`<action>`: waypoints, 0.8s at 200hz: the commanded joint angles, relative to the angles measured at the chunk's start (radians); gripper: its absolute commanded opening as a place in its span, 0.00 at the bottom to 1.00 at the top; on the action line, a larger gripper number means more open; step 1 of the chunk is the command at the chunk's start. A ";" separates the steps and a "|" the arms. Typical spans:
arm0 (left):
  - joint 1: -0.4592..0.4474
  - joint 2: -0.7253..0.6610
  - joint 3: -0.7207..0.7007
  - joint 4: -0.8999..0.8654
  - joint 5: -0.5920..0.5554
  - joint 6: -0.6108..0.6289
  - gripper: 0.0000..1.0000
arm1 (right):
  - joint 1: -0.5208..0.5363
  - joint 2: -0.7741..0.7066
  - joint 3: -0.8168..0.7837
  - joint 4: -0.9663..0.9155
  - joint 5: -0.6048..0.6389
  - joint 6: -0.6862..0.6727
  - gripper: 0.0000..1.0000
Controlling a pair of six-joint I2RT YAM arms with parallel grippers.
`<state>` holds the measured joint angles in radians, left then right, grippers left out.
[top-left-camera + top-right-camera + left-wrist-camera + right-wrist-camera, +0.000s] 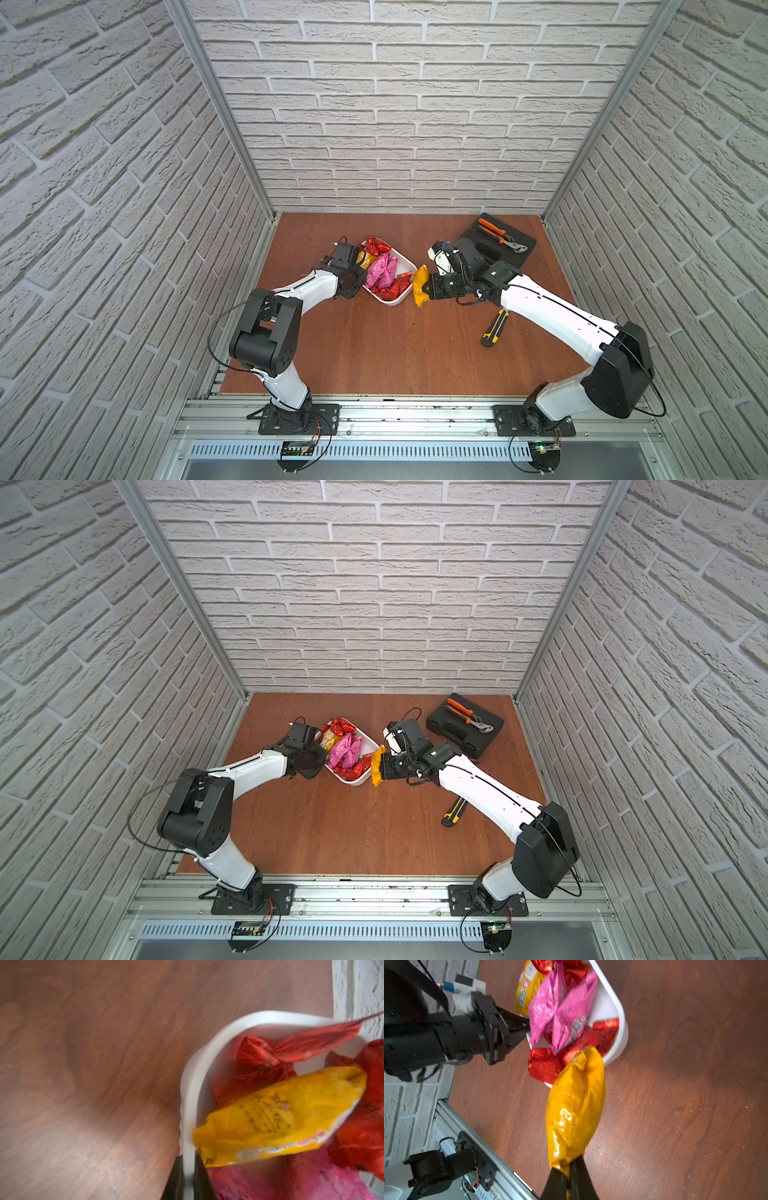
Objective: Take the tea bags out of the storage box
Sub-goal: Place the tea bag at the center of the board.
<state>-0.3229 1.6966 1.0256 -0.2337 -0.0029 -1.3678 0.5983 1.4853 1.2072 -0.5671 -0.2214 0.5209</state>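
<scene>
The white storage box (395,300) stands mid-table and holds several tea bags: pink ones (380,268), red ones (376,246) and a yellow one (291,1113). My left gripper (189,1167) is shut on the box's left rim (190,1105), one finger inside and one outside; the right wrist view shows this gripper (527,1026) at the box wall (618,1022). My right gripper (568,1169) is shut on the end of a yellow-orange tea bag (575,1105). In both top views that bag (419,284) (377,764) hangs just outside the box's right side, above the table.
A black tool case (505,253) with orange pliers (492,229) lies at the back right, behind my right arm. A yellow-black utility knife (494,328) lies on the wood under that arm. Brick walls close three sides; an aluminium rail (415,411) runs along the front.
</scene>
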 commanded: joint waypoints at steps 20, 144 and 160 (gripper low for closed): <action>0.014 0.070 0.097 -0.081 -0.043 -0.078 0.10 | -0.003 0.053 -0.122 0.157 -0.064 0.003 0.03; -0.014 -0.191 -0.038 -0.090 -0.161 -0.065 0.59 | -0.055 0.051 -0.248 0.139 0.097 0.002 0.64; -0.015 -0.257 -0.079 -0.079 -0.178 -0.054 0.60 | -0.040 0.047 -0.199 0.119 0.053 -0.166 0.64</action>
<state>-0.3317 1.5234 1.0004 -0.3099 -0.1204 -1.4406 0.5442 1.5795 0.9398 -0.3870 -0.1837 0.5621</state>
